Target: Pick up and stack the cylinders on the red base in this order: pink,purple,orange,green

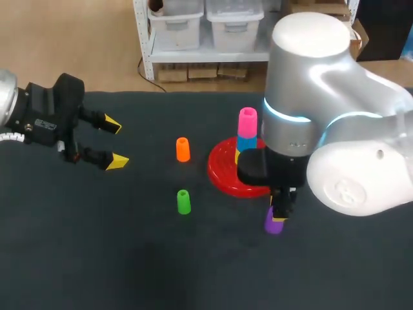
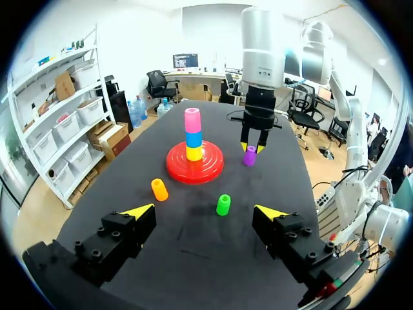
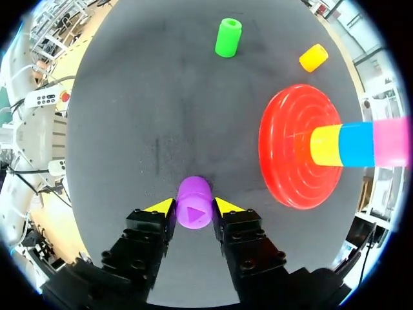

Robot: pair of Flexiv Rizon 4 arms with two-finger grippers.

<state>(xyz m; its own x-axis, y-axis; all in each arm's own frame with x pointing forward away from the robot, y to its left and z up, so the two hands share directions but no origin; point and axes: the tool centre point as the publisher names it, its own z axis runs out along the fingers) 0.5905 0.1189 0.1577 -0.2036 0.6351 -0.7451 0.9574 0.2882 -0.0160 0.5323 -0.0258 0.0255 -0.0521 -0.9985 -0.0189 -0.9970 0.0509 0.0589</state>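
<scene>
While my right arm is reaching in from the right of the head view, its right gripper is sitting low over the dark table, just near and right of the red base. Both yellow-tipped fingers are pressing against the purple cylinder from opposite sides, so I am reading that gripper as clamped on it. The left wrist view is showing the same pinch from across the table, with the purple cylinder down between the two tips. I cannot tell whether it is resting on the table or hanging just above it.

On the red base a stack is standing upright: a yellow cylinder at the bottom, a blue cylinder on it, and the pink cylinder on top.

The orange cylinder is standing on the table just left of the base, apart from it. The green cylinder is standing nearer to me than the orange one, also apart from the base.

My left gripper is hanging at the far left of the table, well apart from every cylinder, with its fingers spread wide.
</scene>
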